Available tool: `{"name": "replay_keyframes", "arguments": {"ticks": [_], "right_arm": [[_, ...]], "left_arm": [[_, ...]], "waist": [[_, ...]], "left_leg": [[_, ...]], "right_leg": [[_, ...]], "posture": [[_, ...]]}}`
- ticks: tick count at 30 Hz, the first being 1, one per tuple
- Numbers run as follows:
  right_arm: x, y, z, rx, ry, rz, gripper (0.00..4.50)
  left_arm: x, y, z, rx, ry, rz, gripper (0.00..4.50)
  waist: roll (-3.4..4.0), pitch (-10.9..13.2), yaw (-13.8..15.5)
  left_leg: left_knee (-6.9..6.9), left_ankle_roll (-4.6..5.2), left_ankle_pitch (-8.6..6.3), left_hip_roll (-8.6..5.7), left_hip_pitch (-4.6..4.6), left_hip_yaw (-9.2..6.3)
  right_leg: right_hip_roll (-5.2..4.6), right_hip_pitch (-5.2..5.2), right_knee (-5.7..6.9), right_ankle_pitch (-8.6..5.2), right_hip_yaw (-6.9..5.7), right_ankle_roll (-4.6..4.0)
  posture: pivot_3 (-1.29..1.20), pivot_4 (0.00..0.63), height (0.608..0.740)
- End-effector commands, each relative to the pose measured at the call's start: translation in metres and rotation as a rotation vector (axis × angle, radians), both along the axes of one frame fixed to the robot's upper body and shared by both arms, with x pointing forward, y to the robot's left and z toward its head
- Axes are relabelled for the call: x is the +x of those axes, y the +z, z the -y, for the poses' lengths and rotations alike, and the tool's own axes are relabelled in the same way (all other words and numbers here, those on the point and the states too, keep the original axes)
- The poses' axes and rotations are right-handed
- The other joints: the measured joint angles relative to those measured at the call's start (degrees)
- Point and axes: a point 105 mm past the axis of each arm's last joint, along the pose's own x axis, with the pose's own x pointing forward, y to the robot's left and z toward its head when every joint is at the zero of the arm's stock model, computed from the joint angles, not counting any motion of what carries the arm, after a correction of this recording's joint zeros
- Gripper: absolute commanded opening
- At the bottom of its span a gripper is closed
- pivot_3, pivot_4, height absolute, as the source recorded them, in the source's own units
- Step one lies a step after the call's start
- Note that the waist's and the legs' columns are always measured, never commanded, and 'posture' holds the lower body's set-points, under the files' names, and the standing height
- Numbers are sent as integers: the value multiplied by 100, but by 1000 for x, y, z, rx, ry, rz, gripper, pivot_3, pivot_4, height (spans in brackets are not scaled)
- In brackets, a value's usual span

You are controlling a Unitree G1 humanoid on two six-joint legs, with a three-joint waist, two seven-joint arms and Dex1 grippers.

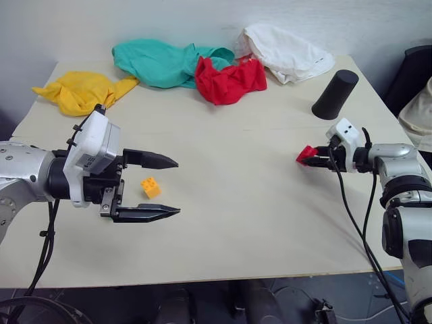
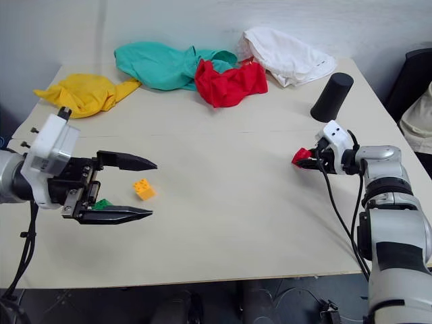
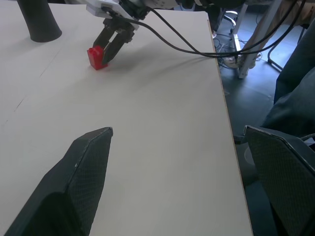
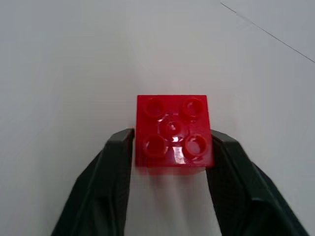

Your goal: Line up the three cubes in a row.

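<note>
three cubes, split up: my right end effector (image 4: pixel 170 147) is clamped on the red cube (image 4: pixel 172 132) at the worktop's (image 1: pixel 256 223) right, well apart from the yellow-orange cube (image 1: pixel 150 187) and green cube (image 2: pixel 102 203) by my wide-open left end effector (image 1: pixel 172 187).

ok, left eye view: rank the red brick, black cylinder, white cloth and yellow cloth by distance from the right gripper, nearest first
1. Small red studded plastic brick: between the fingers of the right gripper.
2. Tall black tapered cylinder: just behind the gripper, near the table's right edge.
3. Crumpled white cloth: back right of the table.
4. Crumpled yellow cloth: far back left corner.
</note>
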Motion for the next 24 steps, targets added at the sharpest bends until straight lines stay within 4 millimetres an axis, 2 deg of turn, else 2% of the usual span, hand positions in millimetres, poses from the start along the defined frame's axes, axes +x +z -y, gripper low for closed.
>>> {"name": "replay_keyframes", "arguments": {"ticks": [1, 6, 9, 11, 13, 17, 21, 24], "right_arm": [[-2, 15, -6, 17, 76, 38, 1472], [-25, 25, -41, 10, 422, 24, 1472], [-60, 18, -72, -25, 642, 12, 1472], [-101, 6, -94, -122, 822, 33, 1472], [-127, 2, -109, -129, 903, 38, 1472], [-141, 0, -127, -89, 878, 56, 1472], [-145, -13, -126, -115, 851, 52, 1472], [-138, -21, -123, -143, 807, 63, 1472]], "left_arm": [[3, 3, -1, -4, 3, 32, 4500], [2, -13, -2, 73, -22, 32, 4500], [-1, -27, -1, 129, -56, 33, 4500], [-2, -39, 0, 170, -89, 40, 4500], [-3, -46, 2, 189, -116, 44, 4500], [-6, -51, 6, 196, -164, 50, 4500], [-5, -50, 8, 177, -171, 55, 4500], [-4, -51, 9, 176, -172, 57, 4500]], "waist": [[0, 0, -1], [0, 0, -5], [0, 0, 24], [2, 1, 93], [5, 3, 176], [2, 1, 170], [-4, -2, 173], [-4, -2, 173]], "left_leg": [[0, 0, 0, 0, 0, 0], [0, -1, 0, 2, 1, 2], [-1, -7, -3, 8, 1, -3], [1, -10, -3, 11, -6, -10], [-1, -12, -5, 10, -6, -13], [39, -5, -6, 3, -7, -7], [39, -2, -8, 5, -2, -11], [36, 2, -10, 5, -5, -9]], "right_leg": [[1, 0, 0, 0, 1, 0], [6, 0, 1, 0, 3, 0], [13, 1, 11, 0, 2, 1], [15, -2, 16, 0, -3, 1], [14, -5, 10, 0, -6, 1], [11, 4, 12, 5, 0, 8], [14, 9, 13, 4, 0, 4], [13, 6, 10, 4, 0, 3]], "posture": [[0, 150, 740], [0, 150, 740], [0, 150, 740], [0, 150, 740], [0, 150, 740], [0, 150, 740], [0, 150, 740], [0, 150, 740]]}}
